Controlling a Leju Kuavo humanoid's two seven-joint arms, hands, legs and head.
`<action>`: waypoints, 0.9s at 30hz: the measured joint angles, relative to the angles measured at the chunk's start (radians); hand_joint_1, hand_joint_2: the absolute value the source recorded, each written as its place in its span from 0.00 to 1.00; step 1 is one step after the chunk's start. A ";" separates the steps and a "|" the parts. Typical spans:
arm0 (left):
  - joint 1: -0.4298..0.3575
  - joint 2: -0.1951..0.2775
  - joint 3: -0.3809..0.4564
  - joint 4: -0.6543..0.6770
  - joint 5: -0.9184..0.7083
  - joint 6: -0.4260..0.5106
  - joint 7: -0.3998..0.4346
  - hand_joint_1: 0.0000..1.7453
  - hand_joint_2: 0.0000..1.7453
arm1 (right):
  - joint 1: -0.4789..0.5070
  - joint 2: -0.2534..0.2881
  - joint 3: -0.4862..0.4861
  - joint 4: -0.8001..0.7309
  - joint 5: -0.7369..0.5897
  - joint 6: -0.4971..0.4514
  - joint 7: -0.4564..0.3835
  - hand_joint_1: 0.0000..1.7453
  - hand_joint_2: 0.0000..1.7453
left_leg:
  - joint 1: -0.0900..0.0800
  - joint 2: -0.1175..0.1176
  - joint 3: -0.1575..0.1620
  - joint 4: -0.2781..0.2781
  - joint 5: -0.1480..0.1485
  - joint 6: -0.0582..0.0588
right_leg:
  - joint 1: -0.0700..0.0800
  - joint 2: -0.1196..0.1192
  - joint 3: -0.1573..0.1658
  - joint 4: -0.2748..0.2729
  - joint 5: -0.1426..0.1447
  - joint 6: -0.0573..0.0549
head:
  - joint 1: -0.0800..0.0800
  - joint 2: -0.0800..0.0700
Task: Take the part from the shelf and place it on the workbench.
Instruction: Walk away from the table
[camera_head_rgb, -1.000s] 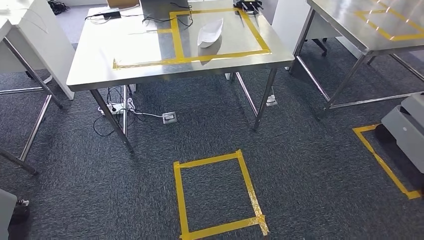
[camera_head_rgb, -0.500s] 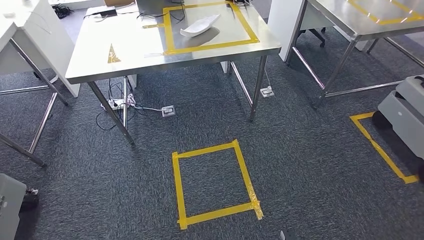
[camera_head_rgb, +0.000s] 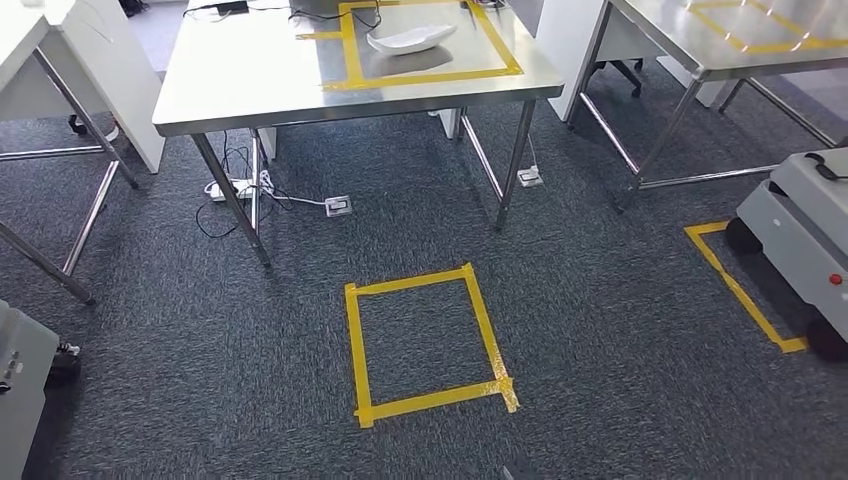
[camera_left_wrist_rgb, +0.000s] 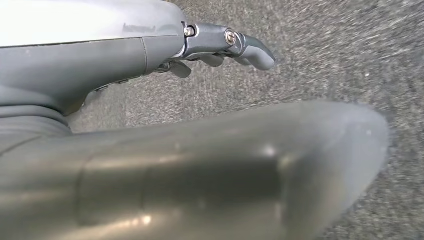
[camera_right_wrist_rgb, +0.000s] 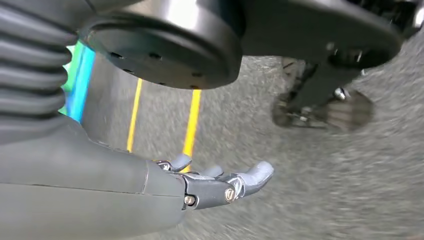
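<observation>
both hands hang low over grey carpet (camera_head_rgb: 600, 330), the left hand (camera_left_wrist_rgb: 220, 47) and the right hand (camera_right_wrist_rgb: 220, 182) each with fingers loosely apart, holding nothing. ahead on the floor lies a yellow tape rectangle (camera_head_rgb: 425, 345). farther off, the white part (camera_head_rgb: 410, 38) rests on the steel tabletop (camera_head_rgb: 250, 75), inside a yellow taped outline (camera_head_rgb: 430, 75).

Grey carpet (camera_head_rgb: 600, 330) bears a yellow tape square (camera_head_rgb: 425, 345) before steel tables (camera_head_rgb: 250, 75).
</observation>
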 joint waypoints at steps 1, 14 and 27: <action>0.000 0.002 0.000 0.000 0.006 0.001 0.012 0.00 0.00 | 0.005 -0.001 -0.002 0.000 -0.007 -0.008 0.015 0.00 1.00 | 0.000 0.000 -0.017 0.003 0.010 -0.001 | 0.000 0.000 0.023 -0.007 0.022 -0.001 | 0.000 0.000; 0.026 -0.004 0.031 0.003 0.042 0.013 0.050 0.00 0.00 | 0.027 -0.035 -0.045 0.001 0.029 -0.147 0.034 0.00 1.00 | 0.006 -0.006 -0.129 0.232 -0.116 -0.058 | 0.006 -0.009 0.163 -0.323 0.123 -0.068 | -0.003 0.000; 0.016 -0.042 0.022 0.006 0.004 -0.022 0.003 0.00 1.00 | 0.039 -0.034 -0.042 0.001 0.063 -0.306 0.000 0.00 1.00 | 0.003 -0.010 0.062 0.002 -0.074 -0.020 | 0.005 -0.006 0.078 -0.291 0.166 -0.032 | 0.001 0.000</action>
